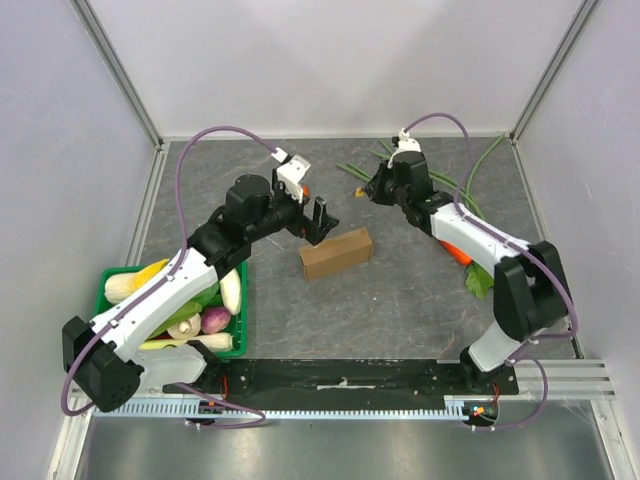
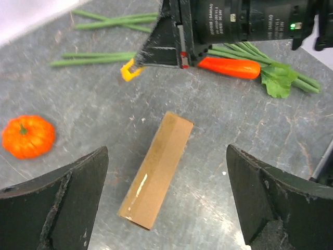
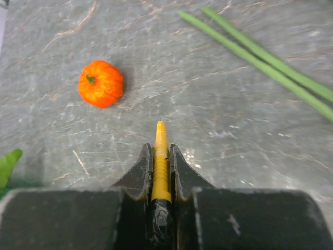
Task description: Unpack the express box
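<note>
The express box (image 1: 336, 253) is a small brown carton lying closed on the grey table, its lid flap down. In the left wrist view the express box (image 2: 156, 169) lies slantwise below and between the fingers. My left gripper (image 1: 318, 222) hovers high above its left end, wide open and empty (image 2: 166, 151). My right gripper (image 1: 372, 185) is behind the box, apart from it, shut on a thin yellow ridged tool (image 3: 161, 166) that sticks out past the fingertips (image 3: 161, 148). The tool's yellow tip (image 2: 130, 70) also shows in the left wrist view.
A green crate (image 1: 105, 285) full of vegetables stands at the front left. A small orange pumpkin (image 3: 100, 83) sits at the back. Long green stalks (image 1: 360, 168) lie behind the box. A carrot with leaves (image 2: 229, 66) lies under the right arm.
</note>
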You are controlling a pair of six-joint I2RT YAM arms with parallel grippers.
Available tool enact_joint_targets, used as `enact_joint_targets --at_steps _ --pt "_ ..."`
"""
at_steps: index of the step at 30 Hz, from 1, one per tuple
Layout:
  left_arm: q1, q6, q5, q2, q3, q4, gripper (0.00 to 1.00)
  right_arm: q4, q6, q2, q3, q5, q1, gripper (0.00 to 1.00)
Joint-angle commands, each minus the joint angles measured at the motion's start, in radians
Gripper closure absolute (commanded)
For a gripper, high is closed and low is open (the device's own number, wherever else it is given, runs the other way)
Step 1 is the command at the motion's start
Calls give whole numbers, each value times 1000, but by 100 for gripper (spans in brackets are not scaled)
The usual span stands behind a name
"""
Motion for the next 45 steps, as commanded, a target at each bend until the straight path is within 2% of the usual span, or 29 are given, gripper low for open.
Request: enact_joint_targets --at_steps 1,6,8,12,13,15,16,18,19,20,21,24,29,32,33,36,39,40,45 --pt "53 -202 87 -17 -43 -18 0 168 106 158 29 -244 -44 93" --pt "58 -278 62 -45 -115 -14 0 333 224 309 15 -425 -105 92" --pt "60 -283 59 -57 -132 -11 0 382 266 329 -14 -460 -124 88" --pt "60 -312 -27 -69 -143 -52 0 356 250 295 -80 -427 -159 62" --pt "60 -321 -37 -71 -146 -63 0 335 240 281 -94 -411 -161 46" --pt "60 -352 -56 -72 -157 -84 0 255 198 239 -102 -375 -164 31" --pt "58 -363 -58 -74 -161 -92 0 223 188 222 -100 -330 -165 19" --pt "58 -389 -47 -72 -170 -116 0 98 142 168 -93 -264 -167 10" --pt "59 -393 -35 -72 -178 -118 2 62 132 148 -87 -188 -165 9" --pt "56 -395 -6 -74 -187 -118 5 -31 126 130 -85 -152 -165 7" --pt "53 -395 10 -74 -209 -112 14 -69 114 85 -83 -122 -165 6" --pt "27 -380 73 -76 -262 -77 26 -153 105 4 -97 -45 -164 8" --pt "-86 -369 101 -60 -331 3 35 -198 66 -73 -93 4 -130 11" --pt "-141 -378 73 -14 -376 64 39 -166 4 -12 -36 -55 -78 23" --pt "-149 -387 56 3 -382 72 41 -167 -4 16 -12 -106 -70 41" --pt "-157 -449 -33 70 -370 68 51 -224 -12 111 99 -144 -35 69" --pt "-157 -519 -126 93 -388 90 55 -232 -30 172 150 -169 2 77" --pt "-155 -563 -155 93 -397 98 56 -232 -41 186 168 -178 14 77" --pt "-142 -602 -288 102 -407 97 60 -253 -102 251 194 -210 57 79"
